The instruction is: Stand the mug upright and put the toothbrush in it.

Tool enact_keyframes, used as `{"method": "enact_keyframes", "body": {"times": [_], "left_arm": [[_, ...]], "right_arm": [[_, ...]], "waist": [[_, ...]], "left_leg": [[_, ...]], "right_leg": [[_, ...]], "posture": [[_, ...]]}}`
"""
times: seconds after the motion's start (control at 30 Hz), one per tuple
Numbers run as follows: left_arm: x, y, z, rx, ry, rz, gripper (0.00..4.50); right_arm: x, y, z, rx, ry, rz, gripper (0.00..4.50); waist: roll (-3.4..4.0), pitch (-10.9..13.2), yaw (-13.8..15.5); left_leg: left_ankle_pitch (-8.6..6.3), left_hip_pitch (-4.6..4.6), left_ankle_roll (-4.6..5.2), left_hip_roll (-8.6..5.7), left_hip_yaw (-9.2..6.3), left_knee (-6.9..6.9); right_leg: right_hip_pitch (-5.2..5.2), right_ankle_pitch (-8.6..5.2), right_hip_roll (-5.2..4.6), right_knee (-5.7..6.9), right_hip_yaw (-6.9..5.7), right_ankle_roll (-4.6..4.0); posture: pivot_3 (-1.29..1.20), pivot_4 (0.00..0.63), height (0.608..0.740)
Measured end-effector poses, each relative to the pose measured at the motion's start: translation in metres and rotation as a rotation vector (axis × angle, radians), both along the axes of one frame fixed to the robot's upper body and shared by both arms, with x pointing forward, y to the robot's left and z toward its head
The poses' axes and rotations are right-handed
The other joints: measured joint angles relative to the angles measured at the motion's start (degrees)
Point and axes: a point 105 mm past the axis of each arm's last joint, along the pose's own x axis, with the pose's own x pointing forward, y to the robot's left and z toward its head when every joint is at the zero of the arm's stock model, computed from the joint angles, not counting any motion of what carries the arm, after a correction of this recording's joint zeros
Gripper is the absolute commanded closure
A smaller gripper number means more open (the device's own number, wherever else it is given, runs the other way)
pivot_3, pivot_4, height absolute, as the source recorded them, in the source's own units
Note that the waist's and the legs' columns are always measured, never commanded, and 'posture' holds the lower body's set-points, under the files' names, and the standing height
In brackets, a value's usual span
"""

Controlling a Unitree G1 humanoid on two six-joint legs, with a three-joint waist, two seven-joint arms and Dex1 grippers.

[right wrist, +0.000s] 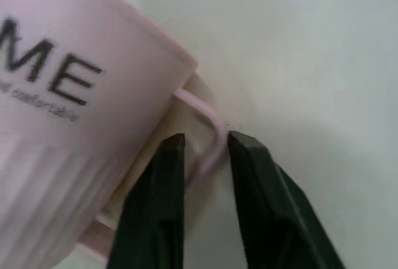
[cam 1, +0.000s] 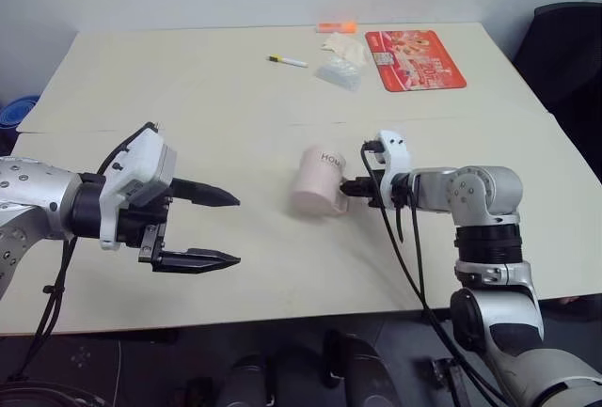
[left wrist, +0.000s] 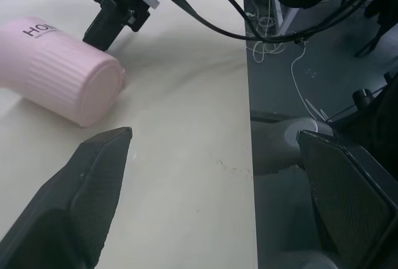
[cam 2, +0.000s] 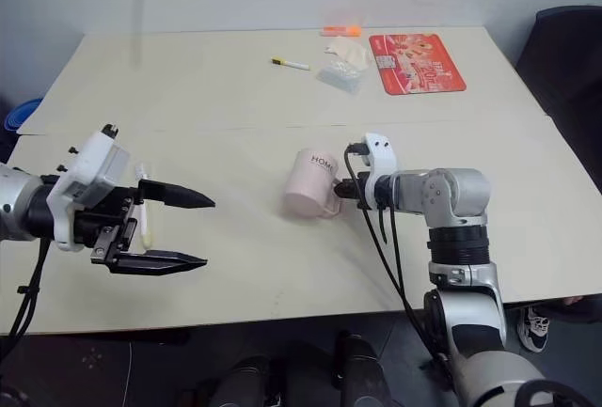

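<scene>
Mug [cam 1: 318, 183] on its side in the middle of the table [cam 1: 188, 97], and the right claw [right wrist: 203, 148] is closing around its thin handle. That's a narrow loop to lift by: tip it up too fast and I'd expect the mug to swing or twist in the pinch, roll on its ribbed side, or slip out and clatter down. Its long axis lies flat on the table, base toward the near edge and a little to the robot's left, lettered rim end away, handle out toward the right arm.

Nearer us on the left, the left claw [cam 1: 202, 228] hovers wide open above the table, holding nothing, well apart from the mug. A pale slim stick beside it in the right eye view may be the toothbrush [cam 2: 145, 208]; I can't be certain. If so, that claw could knock it.

Far side: a marker [cam 1: 288, 61], a red packet [cam 1: 414, 59].
</scene>
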Motion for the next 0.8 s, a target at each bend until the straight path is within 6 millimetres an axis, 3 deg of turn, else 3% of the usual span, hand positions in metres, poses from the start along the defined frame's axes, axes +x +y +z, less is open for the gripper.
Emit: {"method": "enact_keyframes", "body": {"times": [0.17,0.2,0.47,0.53,0.7,0.8], "left_arm": [[0.001,0.001,0.001,0.004,-0.018,0.003,0.0],[0.002,0.001,0.001,0.005,-0.022,0.006,0.0],[0.006,0.001,0.001,0.007,-0.038,0.01,0.0],[0.006,0.002,0.0,0.0,-0.032,0.016,0.0],[0.011,0.004,-0.003,-0.03,-0.027,0.053,0.0],[0.015,0.006,-0.003,-0.043,-0.034,0.086,0.0]], "right_arm": [[-0.002,0.005,-0.002,0.003,0.023,0.02,4.11],[-0.002,0.004,-0.003,0.002,0.023,0.018,4.47],[0.001,0.004,0.001,0.018,-0.006,0.002,4.49],[0.009,0.009,0.013,0.045,-0.1,-0.008,4.49],[0.028,0.028,0.067,0.082,-0.541,-0.044,4.49],[0.031,0.04,0.071,0.007,-0.84,-0.056,4.49]], "waist": [[0.0,0.0,0.2],[0.0,0.0,0.2],[0.0,0.0,0.1],[0.0,0.0,0.1],[0.01,0.0,-0.1],[0.0,0.0,-0.2]], "left_leg": [[0.0,-0.04,0.01,-0.03,-0.02,0.0],[0.0,-0.04,0.01,-0.03,-0.02,0.0],[0.0,-0.02,0.01,-0.03,0.0,0.0],[0.0,-0.03,0.0,-0.02,0.0,0.0],[-0.03,-0.02,-0.09,0.05,0.09,-0.04],[-0.04,0.0,-0.1,0.02,0.11,-0.04]], "right_leg": [[0.0,0.0,-0.03,-0.02,-0.02,0.0],[0.0,0.0,-0.03,-0.02,-0.01,0.0],[-0.01,0.0,-0.02,0.0,0.0,0.0],[-0.04,0.0,-0.01,0.01,0.0,0.0],[-0.11,0.0,0.1,0.02,0.09,0.0],[-0.1,0.0,0.09,0.0,0.11,0.0]], "posture": [[0.0,0.15,0.74],[0.0,0.15,0.74],[0.0,0.15,0.74],[0.0,0.15,0.74],[0.0,0.15,0.74],[0.0,0.15,0.74]]}}
